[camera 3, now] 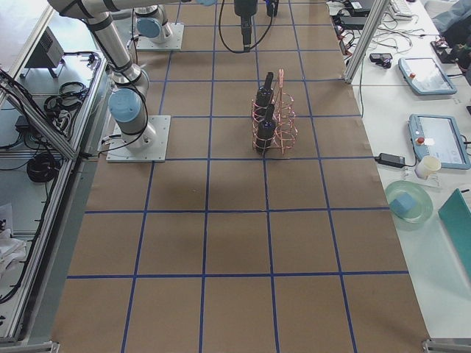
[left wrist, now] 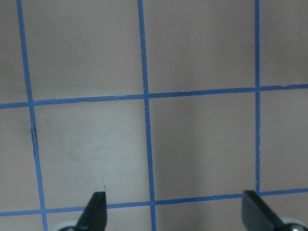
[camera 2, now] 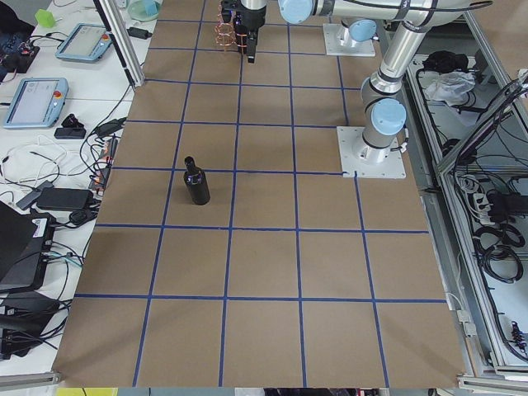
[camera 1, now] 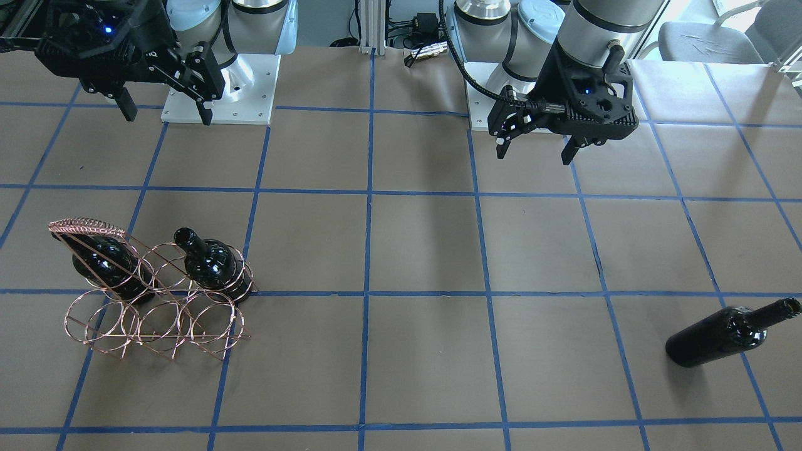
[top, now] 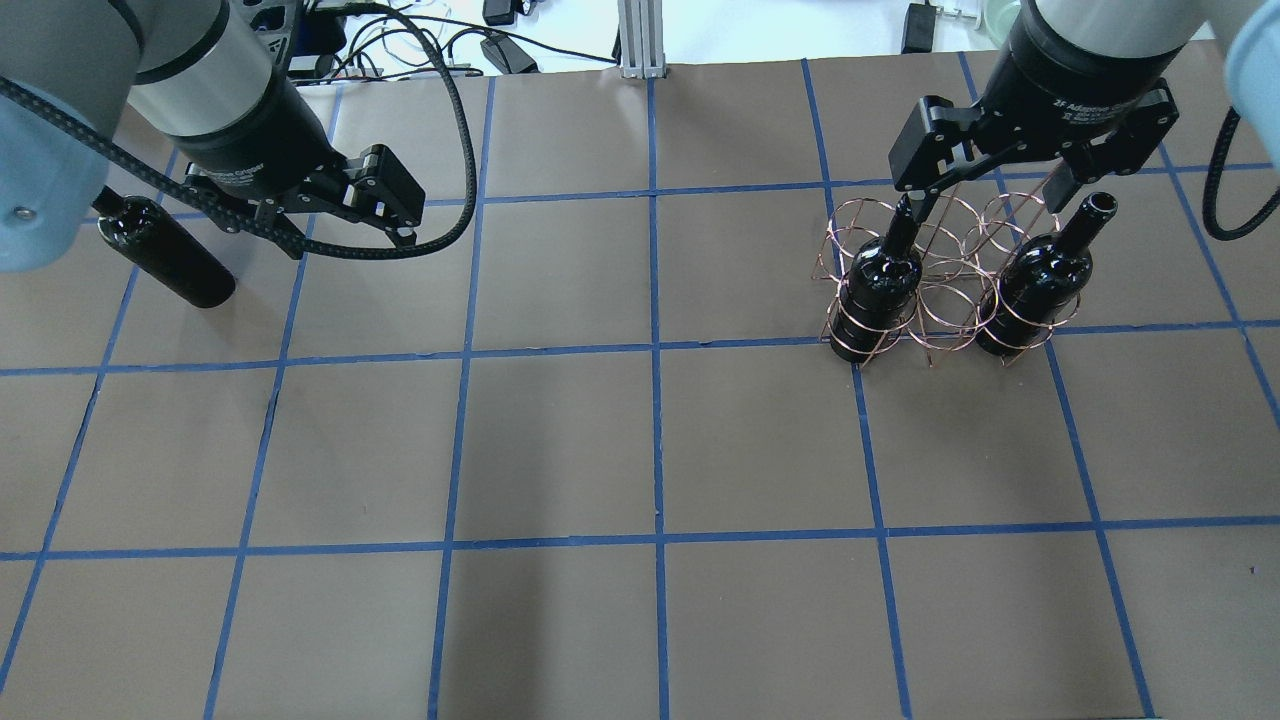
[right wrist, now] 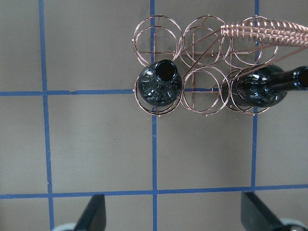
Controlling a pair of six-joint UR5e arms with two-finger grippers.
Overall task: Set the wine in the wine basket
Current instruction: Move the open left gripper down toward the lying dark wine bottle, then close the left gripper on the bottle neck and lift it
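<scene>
Tabletop (top: 560, 450): brown, marked into squares by blue tape lines (top: 655, 440).
Left arm (top: 215, 120): reaches out over the robot's left half of the tabletop.
Right arm (top: 1085, 50): reaches out over the robot's right half, above the rack.
Rack (camera 1: 156, 322): copper wire rings in two rows of three, standing on the robot's right side of the tabletop. Its wrapped handle (right wrist: 264, 31) arches over the middle.
Loose bottle (camera 1: 720, 335): dark and glossy, standing upright on the bare tabletop on the robot's left side. It is toward the edge far from the robot's base and well apart from the rack. Nothing touches it.
Racked bottles: two more dark bottles, one (top: 880, 290) and the other (top: 1035, 285), sit neck up and upright. They fill the two end rings of the row nearer the robot; the ring between them holds nothing.
Left claw (camera 1: 532, 155): fingers spread wide, holding nothing. It hangs above bare tabletop, well apart from the loose bottle.
Right claw (camera 1: 168, 118): fingers spread wide, holding nothing. It hangs in the air clear of the rack and touches neither racked bottle.
</scene>
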